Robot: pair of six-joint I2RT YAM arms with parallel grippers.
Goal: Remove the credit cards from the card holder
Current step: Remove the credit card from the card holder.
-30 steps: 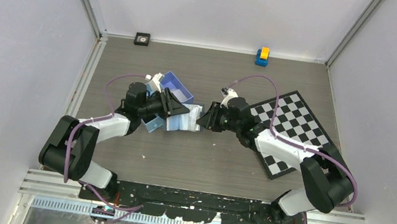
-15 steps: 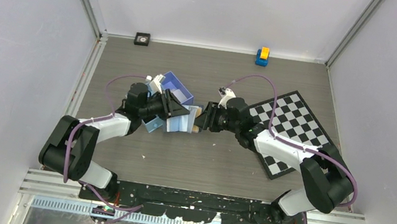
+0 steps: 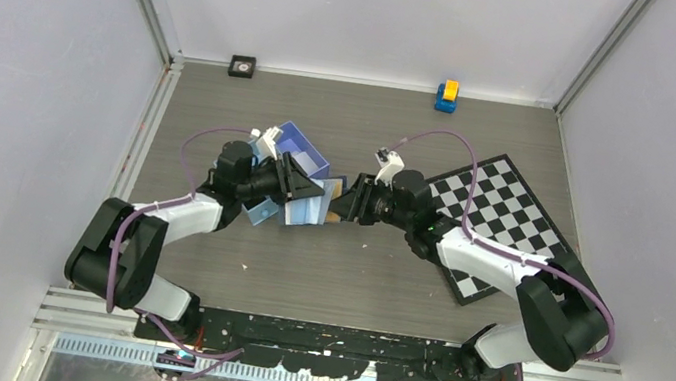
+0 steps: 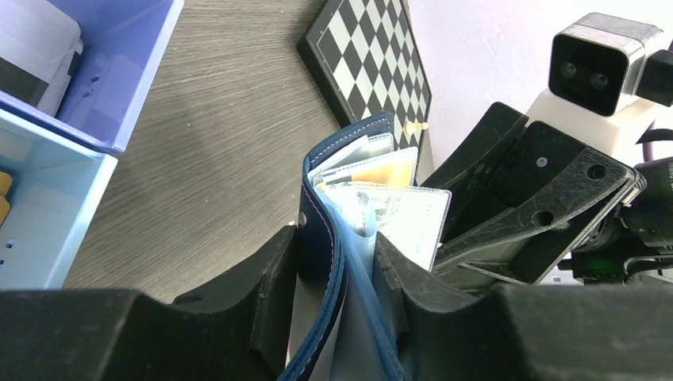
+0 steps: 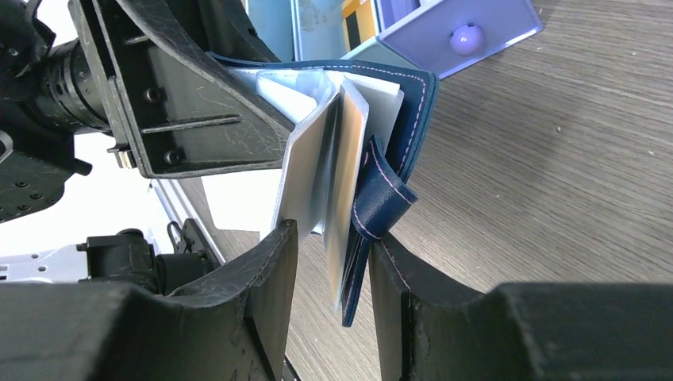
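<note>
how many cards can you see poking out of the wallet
3: a pale card at the back, an orange-gold card in the middle, a whitish card in front, all sticking out of the card holder. More may be hidden inside.

We see a navy folding card holder (image 4: 317, 230) with pale stitching, an orange-gold plastic card (image 4: 389, 168), a black-and-white chequered board (image 3: 516, 192), and a grey wood-grain worktop (image 3: 352, 274).
</note>
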